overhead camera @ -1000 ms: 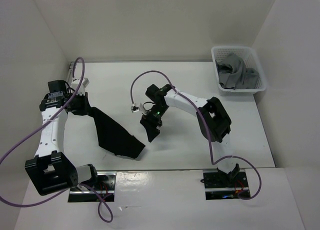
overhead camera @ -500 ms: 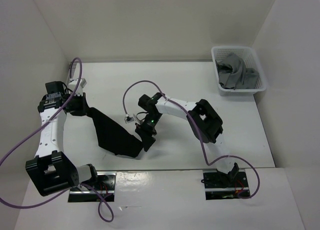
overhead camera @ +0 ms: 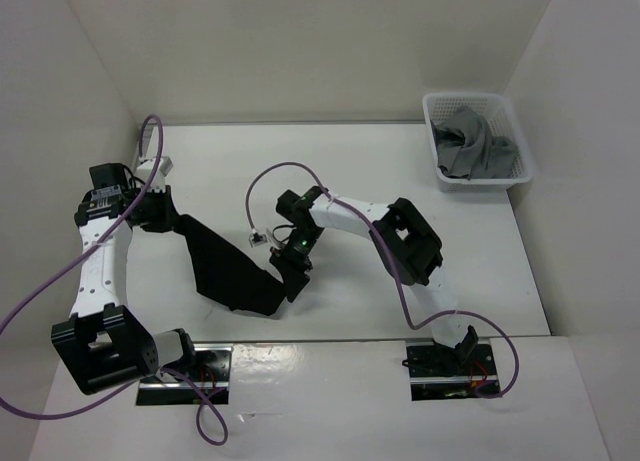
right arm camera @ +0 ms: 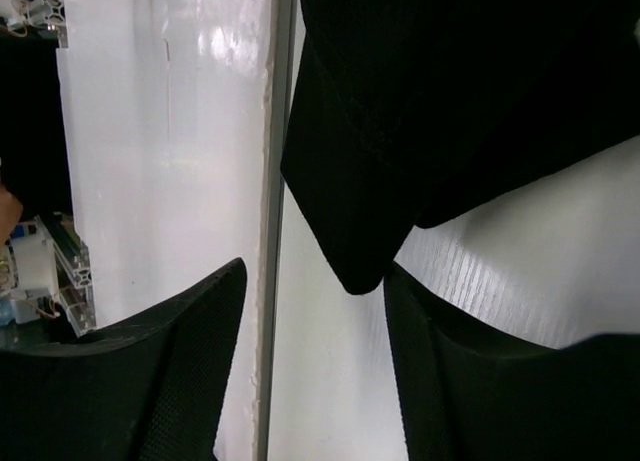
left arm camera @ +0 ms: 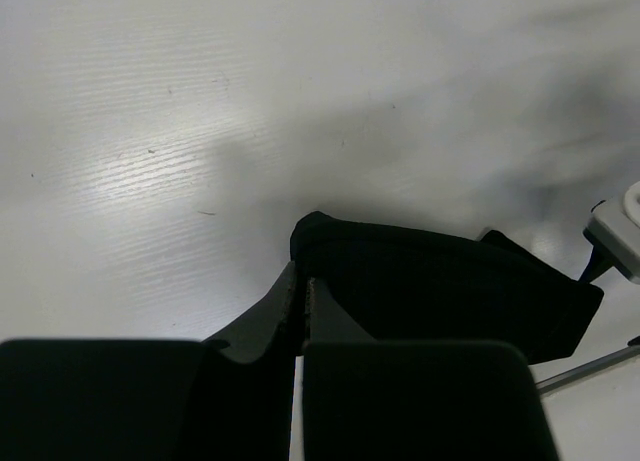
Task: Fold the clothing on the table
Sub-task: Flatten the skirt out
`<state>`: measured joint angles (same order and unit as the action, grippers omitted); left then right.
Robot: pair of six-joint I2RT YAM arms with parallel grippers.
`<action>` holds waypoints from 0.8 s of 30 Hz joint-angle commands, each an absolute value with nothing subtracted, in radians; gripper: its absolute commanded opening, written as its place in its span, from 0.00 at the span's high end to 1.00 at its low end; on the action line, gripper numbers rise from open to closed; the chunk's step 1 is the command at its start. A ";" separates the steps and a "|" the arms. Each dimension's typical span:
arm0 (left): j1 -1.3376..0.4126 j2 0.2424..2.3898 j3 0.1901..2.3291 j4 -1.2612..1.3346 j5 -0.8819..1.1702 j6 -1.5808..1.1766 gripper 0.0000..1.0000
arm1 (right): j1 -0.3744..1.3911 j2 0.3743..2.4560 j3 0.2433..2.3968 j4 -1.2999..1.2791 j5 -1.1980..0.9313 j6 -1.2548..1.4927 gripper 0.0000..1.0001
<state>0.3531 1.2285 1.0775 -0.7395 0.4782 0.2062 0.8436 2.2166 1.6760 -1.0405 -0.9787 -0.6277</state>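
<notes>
- The right pincer (right arm camera: 315, 268) stands open, one jaw on each side of a corner of the clothing (overhead camera: 225, 266), and grips nothing yet. It should close only once the hem sits well between the pads, not on the very tip.
- The left pincer (left arm camera: 303, 291) is clamped shut on the garment's far left end. Holding that end low and steady should give a flat fold.
- The clothing lies on the left near part of the tabletop (overhead camera: 400, 161), a slanted band running between the two pincers.
- It is plain black, soft and finely ribbed, with a hemmed edge.
</notes>
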 commanded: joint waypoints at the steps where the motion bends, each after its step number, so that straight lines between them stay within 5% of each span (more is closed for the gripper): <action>1: 0.360 1.204 1.075 -0.724 0.520 0.222 0.98 | 0.845 2.217 1.738 -1.015 -1.011 -0.632 0.39; 18: 0.360 1.204 1.075 -0.724 0.529 0.222 0.98 | 0.845 2.269 1.790 -1.046 -1.040 -0.641 0.66; 24: 0.360 1.204 1.075 -0.733 0.538 0.232 0.98 | 0.854 2.269 1.799 -1.036 -1.009 -0.620 0.95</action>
